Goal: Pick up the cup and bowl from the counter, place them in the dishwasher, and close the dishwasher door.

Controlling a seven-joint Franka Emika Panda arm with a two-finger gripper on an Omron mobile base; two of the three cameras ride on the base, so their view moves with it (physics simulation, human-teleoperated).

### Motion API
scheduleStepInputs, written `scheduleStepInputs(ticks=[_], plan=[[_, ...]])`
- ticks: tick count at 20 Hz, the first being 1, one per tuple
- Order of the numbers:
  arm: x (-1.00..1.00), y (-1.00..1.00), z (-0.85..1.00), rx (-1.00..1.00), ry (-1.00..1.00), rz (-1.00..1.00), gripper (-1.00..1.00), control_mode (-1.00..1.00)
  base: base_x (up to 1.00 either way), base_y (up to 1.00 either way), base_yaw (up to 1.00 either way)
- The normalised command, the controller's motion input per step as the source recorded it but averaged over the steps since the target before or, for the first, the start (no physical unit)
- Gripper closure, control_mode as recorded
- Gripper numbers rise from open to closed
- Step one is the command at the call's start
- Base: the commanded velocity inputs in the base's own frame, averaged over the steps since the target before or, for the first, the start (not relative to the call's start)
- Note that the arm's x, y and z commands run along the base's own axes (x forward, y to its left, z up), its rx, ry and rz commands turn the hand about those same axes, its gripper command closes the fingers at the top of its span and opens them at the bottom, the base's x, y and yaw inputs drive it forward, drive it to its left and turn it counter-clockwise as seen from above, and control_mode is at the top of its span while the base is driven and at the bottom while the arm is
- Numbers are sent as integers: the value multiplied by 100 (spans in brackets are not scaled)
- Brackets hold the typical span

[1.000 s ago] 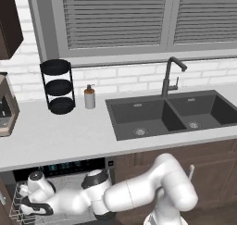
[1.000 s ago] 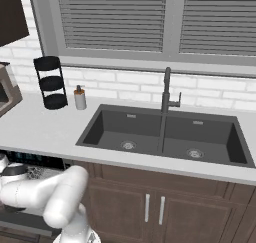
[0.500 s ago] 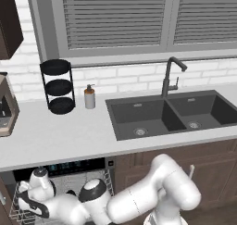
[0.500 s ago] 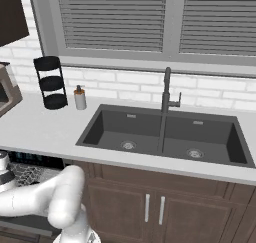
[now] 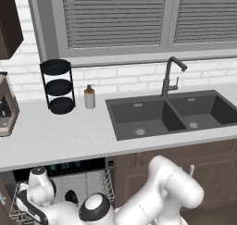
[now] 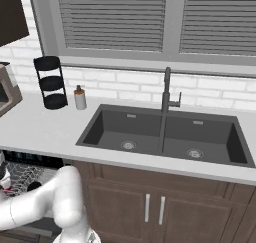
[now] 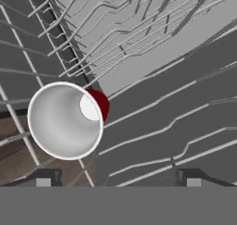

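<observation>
Gripper (image 7: 118,178) wide open, nothing btwn the jaws. In hand view both tips (image 7: 44,178) sit far apart at the bottom edge, bare wire rack (image 7: 152,43) past them.

Cup (image 7: 66,120) lies tilted in the rack, white mouth facing the cam, sliver of red wall showing behind the rim. It's ahead of the jaws and off toward the left tip, clear of both tips, no contact. Rack wires run under and around it.

Left base view: hand is down low in the open dishwasher (image 5: 69,166), under the counter (image 5: 65,136) edge, arm reaching down-left into the rack. Small dark round thing (image 5: 70,196) in the rack just beside the wrist, prob the bowl, can't confirm.

Dishwasher door: can't make it out in any view; rack is pulled out and exposed, so unit's open.
</observation>
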Motion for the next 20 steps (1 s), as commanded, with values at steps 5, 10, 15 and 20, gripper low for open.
scheduleStepInputs(ticks=[5,10,15,20], plan=[[-95,-29,100,-17,-1,0,-100,-100,0,0,0],[-95,0,73,-14,-17,16,-100,-100,0,0,0],[-99,-4,100,-14,-27,21,-100,-100,0,0,0],[-71,-39,93,-4,-12,6,-100,-100,0,0,0]])
